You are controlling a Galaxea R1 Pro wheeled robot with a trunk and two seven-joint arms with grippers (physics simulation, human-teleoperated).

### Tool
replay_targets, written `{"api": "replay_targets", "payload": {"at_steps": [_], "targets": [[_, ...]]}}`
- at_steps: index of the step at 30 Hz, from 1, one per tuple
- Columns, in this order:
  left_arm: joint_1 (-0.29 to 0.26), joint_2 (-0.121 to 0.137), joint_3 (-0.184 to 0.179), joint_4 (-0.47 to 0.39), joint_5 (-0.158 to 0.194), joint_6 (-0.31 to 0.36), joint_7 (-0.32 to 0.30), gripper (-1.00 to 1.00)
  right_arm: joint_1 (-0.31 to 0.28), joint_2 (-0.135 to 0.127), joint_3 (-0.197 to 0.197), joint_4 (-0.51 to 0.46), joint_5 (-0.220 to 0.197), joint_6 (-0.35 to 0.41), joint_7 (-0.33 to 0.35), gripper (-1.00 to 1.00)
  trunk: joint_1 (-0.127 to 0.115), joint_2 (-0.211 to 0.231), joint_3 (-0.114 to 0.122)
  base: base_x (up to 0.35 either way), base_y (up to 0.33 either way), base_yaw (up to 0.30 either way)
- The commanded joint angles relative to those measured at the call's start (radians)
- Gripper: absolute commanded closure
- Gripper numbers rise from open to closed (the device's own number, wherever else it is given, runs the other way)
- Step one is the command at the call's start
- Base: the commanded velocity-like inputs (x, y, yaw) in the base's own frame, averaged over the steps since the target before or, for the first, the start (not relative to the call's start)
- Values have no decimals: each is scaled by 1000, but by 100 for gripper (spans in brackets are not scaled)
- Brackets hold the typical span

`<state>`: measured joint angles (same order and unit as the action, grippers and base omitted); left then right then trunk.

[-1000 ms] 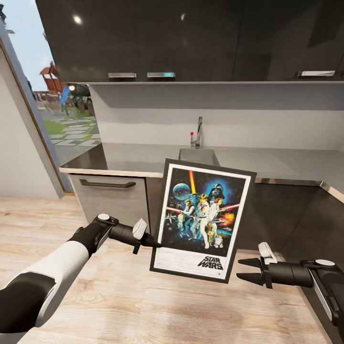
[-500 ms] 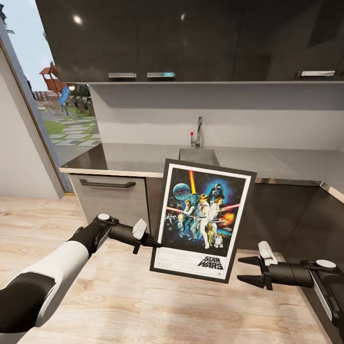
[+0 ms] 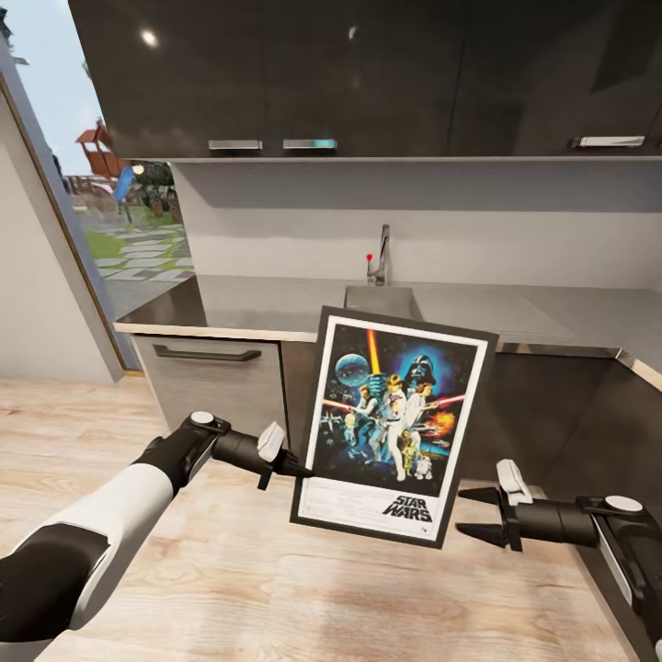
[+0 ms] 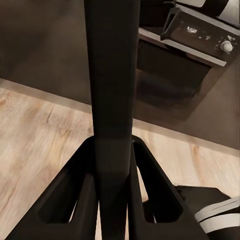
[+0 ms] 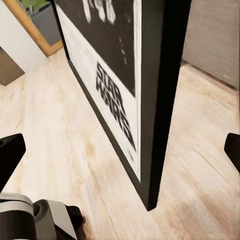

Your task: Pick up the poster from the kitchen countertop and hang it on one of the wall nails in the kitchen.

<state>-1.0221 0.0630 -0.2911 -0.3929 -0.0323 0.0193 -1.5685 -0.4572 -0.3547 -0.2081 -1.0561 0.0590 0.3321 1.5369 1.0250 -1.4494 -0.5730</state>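
One poster (image 3: 393, 425) upright, long axis near vertical, leaning right; left pincer (image 3: 296, 472) clamps edge; right pincer (image 3: 470, 511) agape.

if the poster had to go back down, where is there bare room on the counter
The light-grey countertop is bare from its window-side end up to the built-in sink with its metal tap, and bare again from the sink toward the corner at the robot's right. The sink itself breaks the flat run. The black-framed Star Wars poster sits clamped in the left gripper.

White-and-black arms; black pointed pincers, left pincer (image 3: 302, 472) and right pincer (image 3: 471, 512), white wrist caps.
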Motion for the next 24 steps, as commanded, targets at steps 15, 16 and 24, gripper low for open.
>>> {"api": "replay_targets", "payload": {"at_steps": [15, 16, 24], "targets": [[0, -13, 0, -1, -4, -2, -2, 100, -65, 2, -1, 115, 8, -49, 6, -100, 0, -1, -1, 0, 0, 0], [0, -13, 1, -1, -4, -2, -2, 100, -66, 2, -1, 115, 7, -57, 7, -100, 0, -1, -1, 0, 0, 0], [0, -12, 2, -1, -3, -2, -2, 100, -66, 3, -1, 117, 2, -82, 8, -100, 0, -1, -1, 0, 0, 0]]}}
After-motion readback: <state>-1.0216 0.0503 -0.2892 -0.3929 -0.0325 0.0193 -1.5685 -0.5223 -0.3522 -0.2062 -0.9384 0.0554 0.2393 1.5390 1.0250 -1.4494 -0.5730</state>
